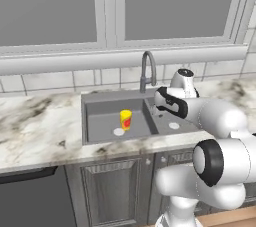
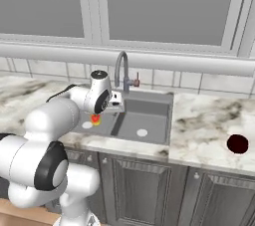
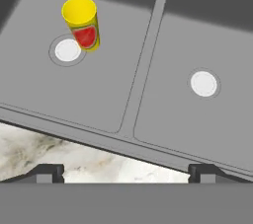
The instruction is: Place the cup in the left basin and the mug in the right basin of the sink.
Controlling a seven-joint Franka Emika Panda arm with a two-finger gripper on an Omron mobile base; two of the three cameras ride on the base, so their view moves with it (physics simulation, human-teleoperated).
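Spread wide and holding nothing, the gripper (image 3: 126, 171) hangs above the front edge of the sink (image 3: 143, 65), its two dark tips well apart at the bottom of the hand view, over the marbled counter (image 3: 89, 161). Below it the cup (image 3: 82, 23) stands upright on the floor of the left basin (image 3: 44, 85), just beside the round white drain (image 3: 67, 50) (the red patch on its side faces the hand camera). From the left base view the cup (image 1: 125, 119) sits near the middle of that basin, with the white arm (image 1: 210, 113) reaching across the right half of the sink. The right basin (image 3: 197, 119) holds nothing but its own drain (image 3: 204, 83), and a raised divider (image 3: 143, 65) runs between the two halves. The mug (image 2: 237, 143) rests on the counter well to the right of the sink, apart from everything else. Behind the basins rises the thin arched faucet (image 2: 121, 70), below a grey window sill (image 2: 174, 60) and a row of pale wall tiles (image 2: 184, 79).
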